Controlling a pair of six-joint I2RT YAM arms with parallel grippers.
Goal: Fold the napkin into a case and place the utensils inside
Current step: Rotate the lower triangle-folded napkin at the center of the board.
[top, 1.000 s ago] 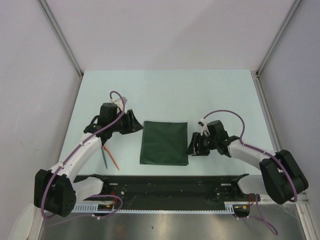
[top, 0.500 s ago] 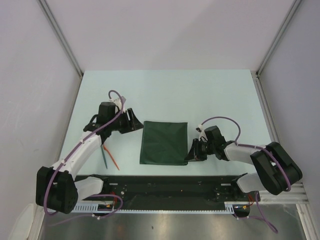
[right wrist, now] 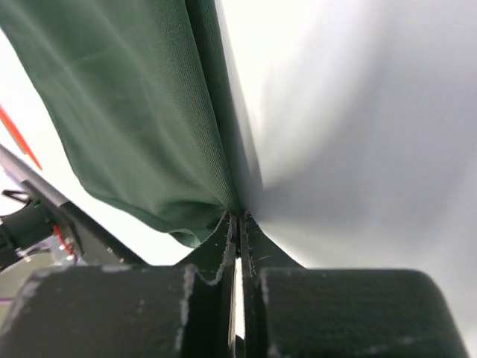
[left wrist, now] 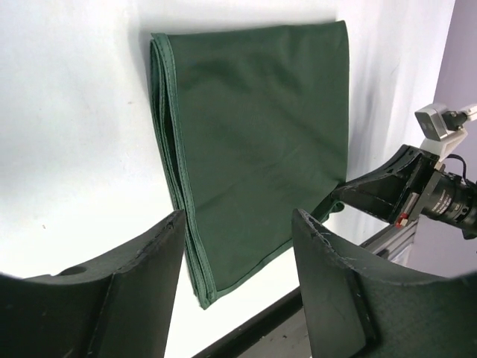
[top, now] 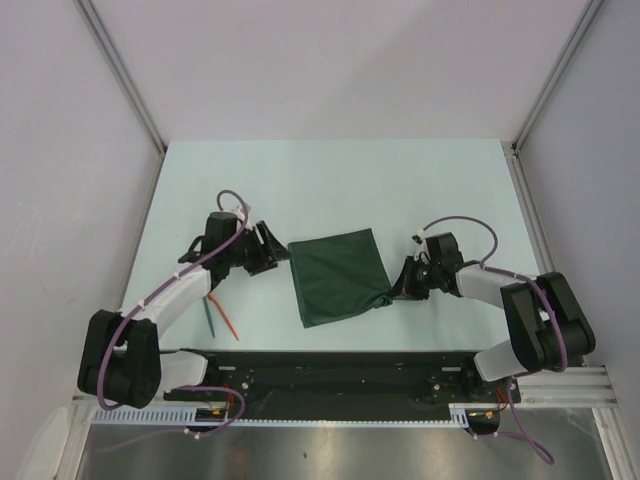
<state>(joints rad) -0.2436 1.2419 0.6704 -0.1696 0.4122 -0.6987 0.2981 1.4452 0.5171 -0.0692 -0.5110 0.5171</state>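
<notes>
The dark green napkin point(top: 338, 278) lies folded into a square at mid-table, skewed so that its right side sits farther back. My right gripper point(top: 397, 292) is shut on its near right corner, and the cloth point(right wrist: 134, 112) bunches into the closed tips point(right wrist: 240, 218). My left gripper point(top: 279, 256) stands open just left of the napkin's far left corner, apart from it. In the left wrist view the layered edge of the napkin point(left wrist: 253, 127) runs between the spread fingers point(left wrist: 238, 224). The orange-red utensil point(top: 228, 322) and the teal one point(top: 211, 314) lie by the left arm.
A black rail point(top: 340, 372) runs along the table's near edge, close to the napkin's near corner. Metal frame posts and grey walls border the table's left and right sides point(top: 528, 215). The pale table top point(top: 330, 185) extends behind the napkin.
My right gripper has shut on the napkin's near right corner and drawn it away to the right, turning the cloth askew. My left gripper has opened a little wider and moved slightly lower.
</notes>
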